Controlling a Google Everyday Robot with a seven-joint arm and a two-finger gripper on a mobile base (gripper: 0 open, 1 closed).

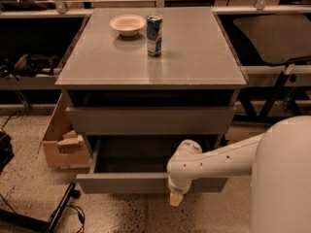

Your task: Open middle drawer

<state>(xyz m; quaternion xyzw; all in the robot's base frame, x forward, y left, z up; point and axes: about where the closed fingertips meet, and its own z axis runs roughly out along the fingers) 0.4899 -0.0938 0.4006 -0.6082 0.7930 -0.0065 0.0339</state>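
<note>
The middle drawer (121, 182) is a wide, shallow grey drawer. It stands pulled out from the grey cabinet (146, 120), and its grey box interior (131, 155) is in view. My white arm reaches in from the right. My gripper (176, 198) points down at the drawer's front panel, right of its middle, with its tan tip just below the panel's lower edge. The drawer front above (148, 120) stands nearly closed.
A white bowl (127, 24) and a blue can (154, 35) stand on the cabinet top (194, 52). An open cardboard box (60, 144) sits on the floor at the cabinet's left. Cables and a black stand leg (60, 210) lie at the lower left. Dark tables flank both sides.
</note>
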